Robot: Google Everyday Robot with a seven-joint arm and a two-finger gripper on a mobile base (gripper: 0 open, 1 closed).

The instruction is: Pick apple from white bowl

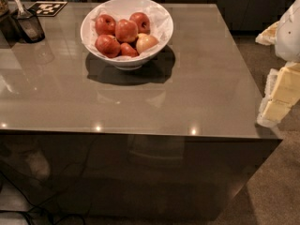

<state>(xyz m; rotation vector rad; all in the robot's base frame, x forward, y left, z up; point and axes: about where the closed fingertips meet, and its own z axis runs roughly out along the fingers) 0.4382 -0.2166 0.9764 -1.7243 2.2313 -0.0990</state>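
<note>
The white bowl [124, 63], lined with crinkled white paper, stands on the glossy grey table [140, 102] at the back, left of centre. It holds several apples. The apple [125, 30], large and red with an orange-yellow blush, lies in the middle of the pile. A pale yellowish-tan apple [146, 42] lies to its right and a small dark-red one [127, 50] in front. My gripper [280, 93], white with yellowish parts, is at the right edge of the view, beyond the table's right edge and far from the bowl.
A dark container with a utensil in it [29, 26] stands at the table's back left, next to a black-and-white marker tag [49, 7]. Dark cabinets run along the back. Carpeted floor lies to the right of the table, under the arm.
</note>
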